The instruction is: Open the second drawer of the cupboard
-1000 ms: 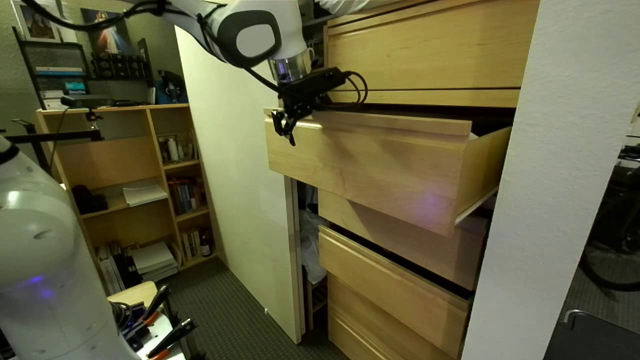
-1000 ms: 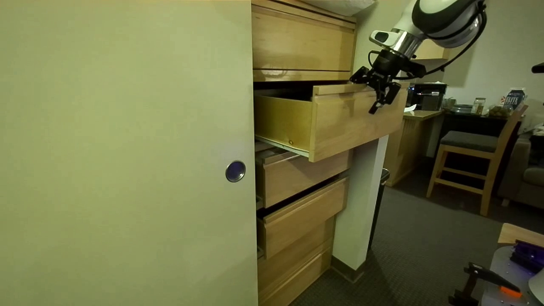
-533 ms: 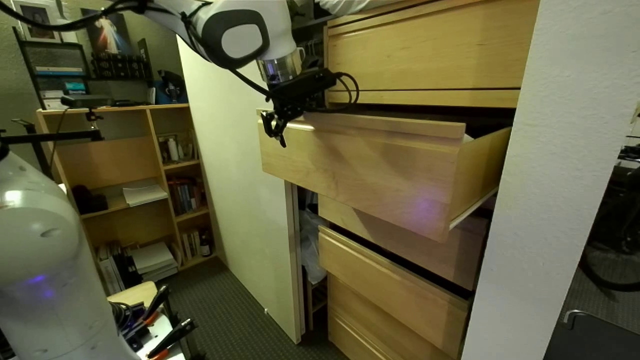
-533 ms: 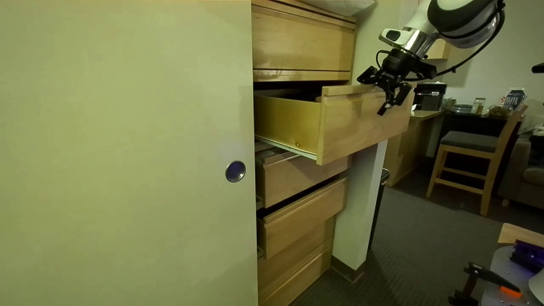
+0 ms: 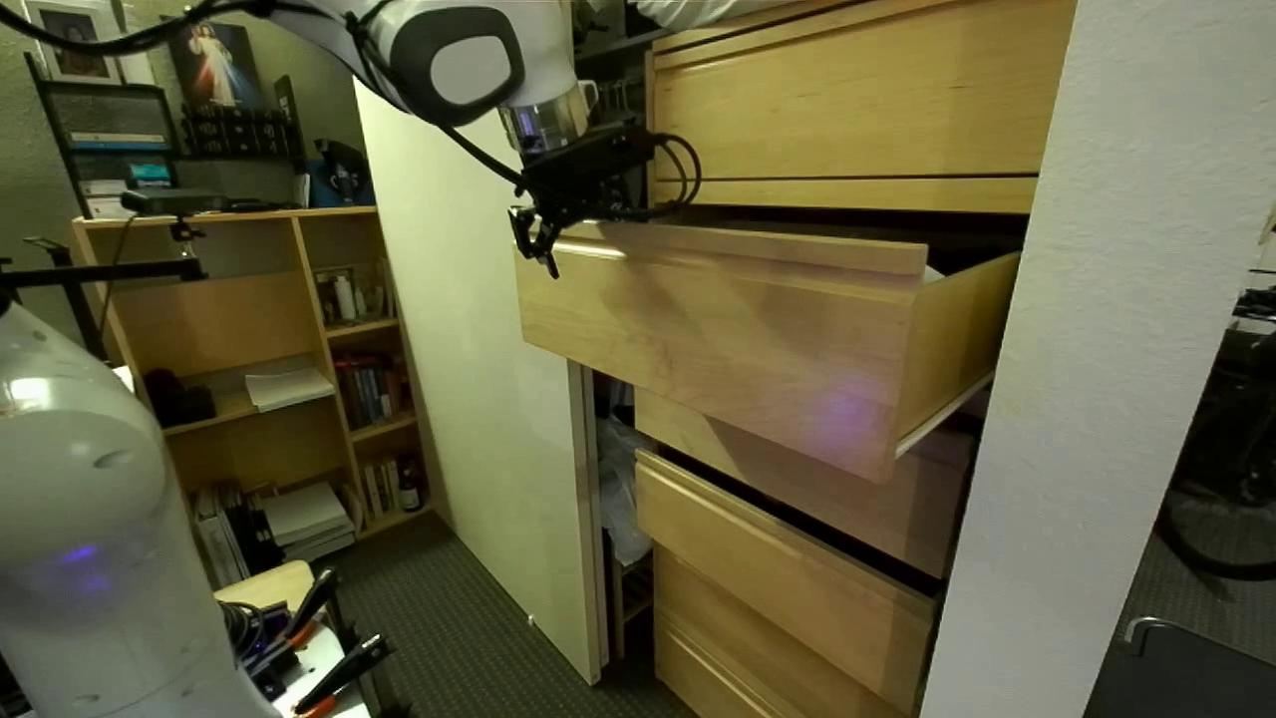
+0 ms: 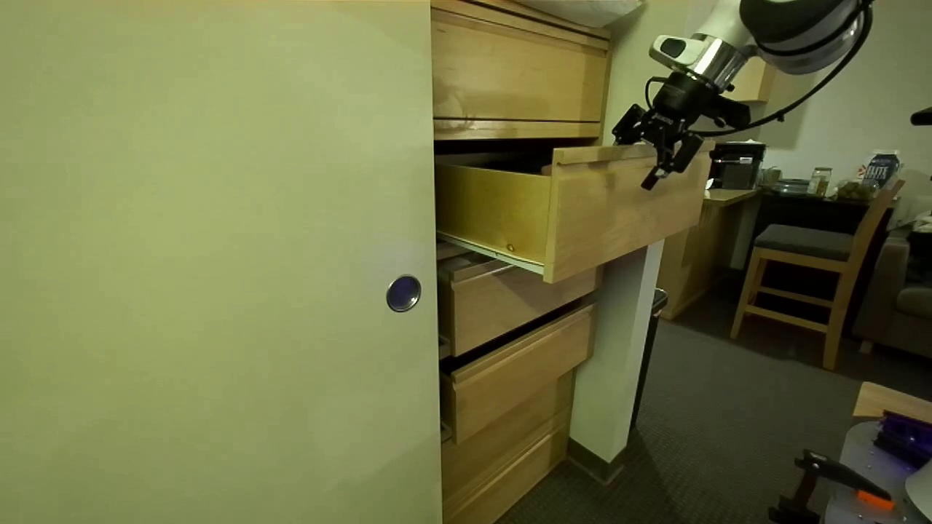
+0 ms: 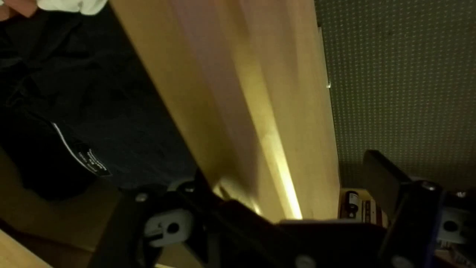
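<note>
The second drawer of the cupboard is seen open, in front of a desk edge in an exterior view. The gripper is held over the drawer's top edge, fingers far apart. Inside, a label on dark cloth is shown only by the wrist view

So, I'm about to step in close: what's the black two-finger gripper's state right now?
Black two-finger gripper: open, gripping nothing, jaws apart on either side of the front of the wide pale-wood second drawer.
</note>
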